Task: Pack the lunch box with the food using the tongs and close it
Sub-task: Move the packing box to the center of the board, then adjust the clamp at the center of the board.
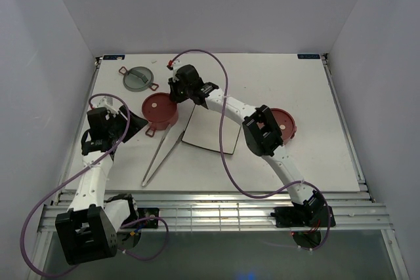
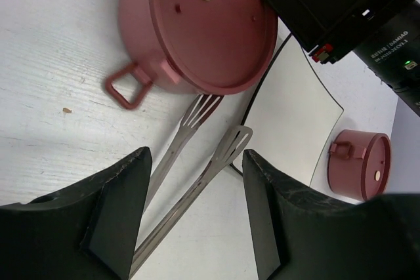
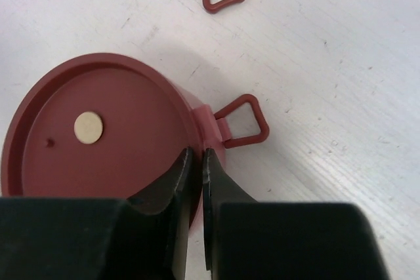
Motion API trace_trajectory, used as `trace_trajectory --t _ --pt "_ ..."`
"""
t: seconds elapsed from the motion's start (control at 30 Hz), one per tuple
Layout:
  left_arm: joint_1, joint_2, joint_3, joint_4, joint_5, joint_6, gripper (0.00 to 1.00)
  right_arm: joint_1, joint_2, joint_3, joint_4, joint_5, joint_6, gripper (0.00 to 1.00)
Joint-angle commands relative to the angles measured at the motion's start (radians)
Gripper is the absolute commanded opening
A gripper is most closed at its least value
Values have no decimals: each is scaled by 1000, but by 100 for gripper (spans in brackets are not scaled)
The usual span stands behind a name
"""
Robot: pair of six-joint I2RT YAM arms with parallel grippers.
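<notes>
- Right wrist view: right gripper [image 3: 197, 157] was clenched on the rim of the lidded red bowl [image 3: 105, 162]. One finger [image 3: 180, 188] sat inside the rim over the flat disc lid, and the other was outside the wall.
- The grip point was just beside the bowl's loop handle [image 3: 258, 117], which stuck out past the outer finger without touching it.
- Top view: that bowl sat left of centre on the table [image 1: 315, 96], with the grey-green top lid [image 1: 138, 78] near it on the far side.
- Left wrist view: left gripper [image 2: 195, 162] was released, fingers [image 2: 118, 214] spread wide.
- The tongs [image 2: 177, 143] lay flat on the table in the gap between those fingers. The slotted tips pointed at the bowl; one tip ran under its edge, the other overlapped the edge of the square plate [image 2: 295, 109].
- Neither left finger visibly touched the tongs.
- The second red bowl [image 2: 361, 165], lid on, stood beyond the plate, well apart from both grippers.
</notes>
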Motion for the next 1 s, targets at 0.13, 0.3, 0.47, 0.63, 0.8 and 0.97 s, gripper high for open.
trace_trajectory --t 0.13,0.3,0.47,0.63,0.8,0.97 --pt "-3 -31 19 5 32 7 69 -41 17 42 -49 144 -87 8" --pt "-3 -14 -1 12 50 -4 69 -107 -17 19 -18 165 -47 8" --pt "-3 -11 -26 37 53 -19 68 -179 -34 10 43 185 -15 8" --pt "-3 7 -15 9 9 40 68 -273 -36 13 48 201 20 8" --pt "-5 104 14 -41 -27 70 62 -388 -81 -54 45 147 54 8" --pt "-40 162 45 -124 -121 109 62 -449 -195 -223 71 124 34 8"
